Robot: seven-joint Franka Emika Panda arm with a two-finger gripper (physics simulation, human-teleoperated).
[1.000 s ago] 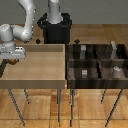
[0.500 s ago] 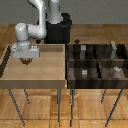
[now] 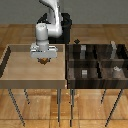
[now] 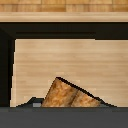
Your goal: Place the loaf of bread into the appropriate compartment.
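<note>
Exterior view: the gripper (image 3: 45, 58) hangs over the pale tray (image 3: 20, 75), jaws narrowed on the loaf (image 3: 45, 61), which sits between them. The wrist view shows the loaf (image 4: 70, 95) tilted. The dark bin (image 3: 95, 75) lies toward the exterior view's right.

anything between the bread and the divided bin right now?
In the exterior view, between the loaf of bread and dark bin: bare tray floor, then the pale tray wall.

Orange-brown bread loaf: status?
Tool shut on the orange-brown bread loaf, above pale-wood tray. Dark brown divided bin beside, not reached. Path unobstructed.
</note>
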